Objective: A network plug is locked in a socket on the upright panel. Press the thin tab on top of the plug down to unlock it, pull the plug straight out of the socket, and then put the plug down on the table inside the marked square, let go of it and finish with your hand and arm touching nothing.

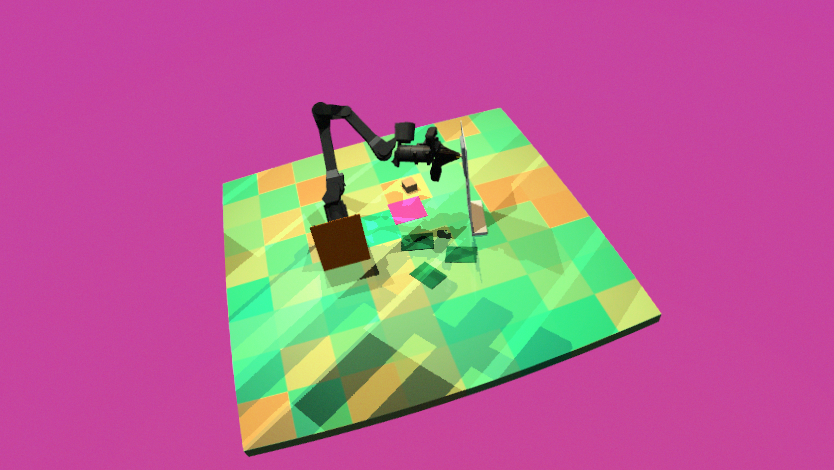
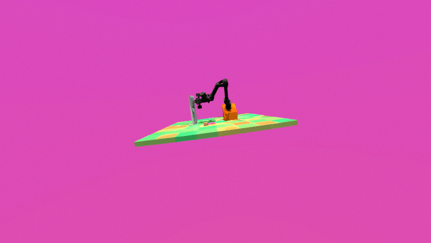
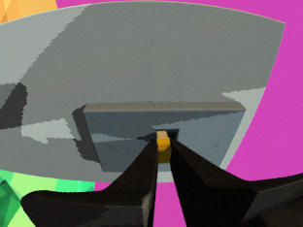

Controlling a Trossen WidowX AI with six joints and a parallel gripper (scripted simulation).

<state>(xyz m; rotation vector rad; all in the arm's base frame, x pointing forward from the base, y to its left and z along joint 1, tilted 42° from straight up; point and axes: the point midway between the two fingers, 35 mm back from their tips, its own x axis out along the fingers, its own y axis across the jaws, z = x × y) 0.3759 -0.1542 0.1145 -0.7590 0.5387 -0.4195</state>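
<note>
The grey upright panel (image 1: pixel 467 186) (image 2: pixel 193 112) (image 3: pixel 152 63) stands on the table. A raised blue-grey socket block (image 3: pixel 121 127) is on its face, with a dark opening (image 3: pixel 175 133). The orange plug (image 3: pixel 163 145) sits at that opening, its far end hidden. A pale part on its top shows, but I cannot tell whether the tab is pressed. My gripper (image 1: pixel 459 156) (image 2: pixel 195 102) (image 3: pixel 162 145) points level at the panel, its fingertips on both sides of the plug, shut on it. A bright pink square (image 1: pixel 407 210) (image 2: pixel 212 123) lies flat on the table between the arm's base and the panel.
A small brownish block (image 1: pixel 409 185) (image 2: pixel 205 123) lies beside the pink square. Several flat dark green patches lie near the square and the panel's foot. A pale foot piece (image 1: pixel 478 218) is at the panel's base. The arm's base stands on an orange-brown box (image 1: pixel 340 242) (image 2: pixel 230 115).
</note>
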